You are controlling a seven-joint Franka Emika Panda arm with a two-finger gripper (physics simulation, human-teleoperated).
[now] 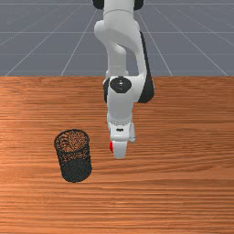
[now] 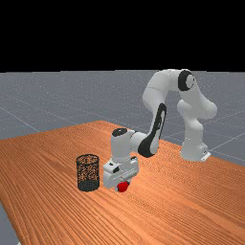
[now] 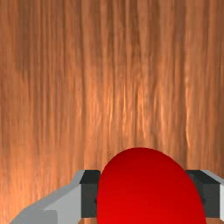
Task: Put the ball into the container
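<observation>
1. Ball (image 3: 148,192), of red colour, is between the two fingers (image 3: 89,199) of the hand (image 2: 123,185), and both fingers touch it from two sides.
2. So the hand is grasping the ball. I cannot tell if the ball also touches the table (image 1: 183,187).
3. The basket (image 1: 76,170) is black, made of mesh, and it stands upright on the table with its round mouth upward.
4. In the front view, the basket is to the view's left of the hand, near it but apart. The ball is outside the basket.
5. The arm (image 2: 160,87) is white and grey; in the far view it bends high and then goes down to the hand, which is low over the table.
</observation>
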